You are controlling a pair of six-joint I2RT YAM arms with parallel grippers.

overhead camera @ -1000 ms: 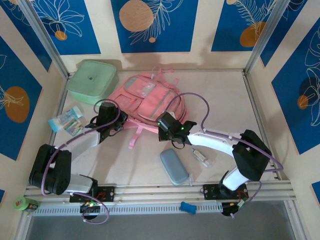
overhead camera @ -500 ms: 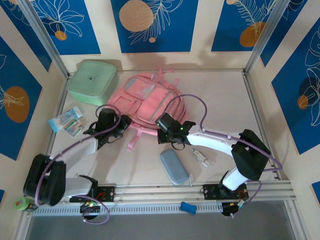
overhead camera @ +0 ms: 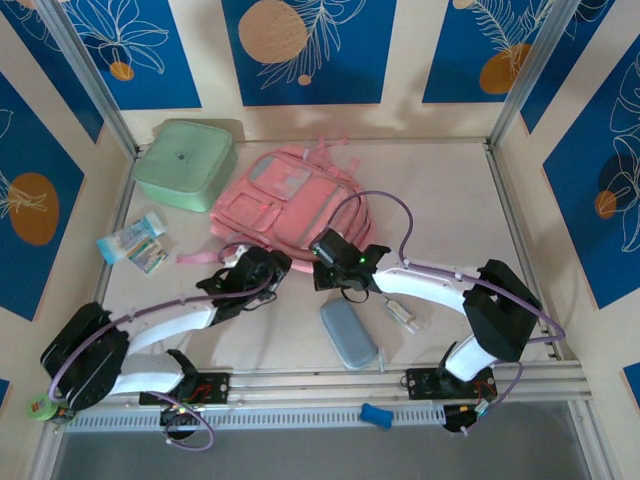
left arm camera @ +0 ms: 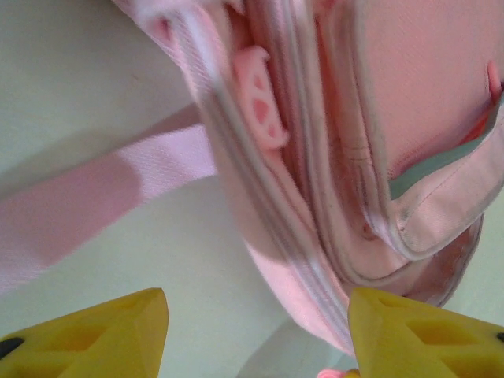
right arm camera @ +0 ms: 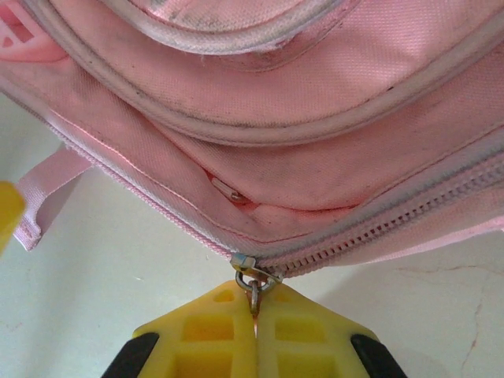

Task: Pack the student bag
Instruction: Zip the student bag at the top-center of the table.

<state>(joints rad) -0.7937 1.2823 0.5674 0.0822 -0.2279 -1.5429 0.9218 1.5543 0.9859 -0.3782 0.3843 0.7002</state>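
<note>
The student bag point(overhead camera: 290, 205), a soft pink fabric backpack with grey reflective strips, flat front pockets and pink webbing straps, lay front-up on the pale table point(overhead camera: 450, 200), toward 12 o'clock from its middle. Its shoulder straps bunched at the bag's 12 o'clock end, and one loose strap point(overhead camera: 195, 258) trailed flat on the table at its 7 o'clock. In the left wrist view the side seam showed grey piping, a pink rubber tab point(left arm camera: 260, 94) and a sliver of teal lining point(left arm camera: 441, 165). The right wrist view showed scuffed grey piping point(right arm camera: 315, 118) and a zip with its teeth point(right arm camera: 394, 224) closed.

At the bag's 10 o'clock, touching its corner, sat a mint-green square lidded box point(overhead camera: 185, 165). A grey-blue oval case point(overhead camera: 348, 333) lay apart from the bag at its 5 o'clock, just below the right arm.

The left gripper point(overhead camera: 270, 268) hung at the bag's 6 o'clock edge with its yellow fingers point(left arm camera: 118, 331) spread wide and nothing between them. The right gripper point(right arm camera: 253, 303) sat just beside it, at its 3 o'clock, the jaws pressed together on the small metal zip pull point(right arm camera: 252, 279) at the end of the bag's zip.
</note>
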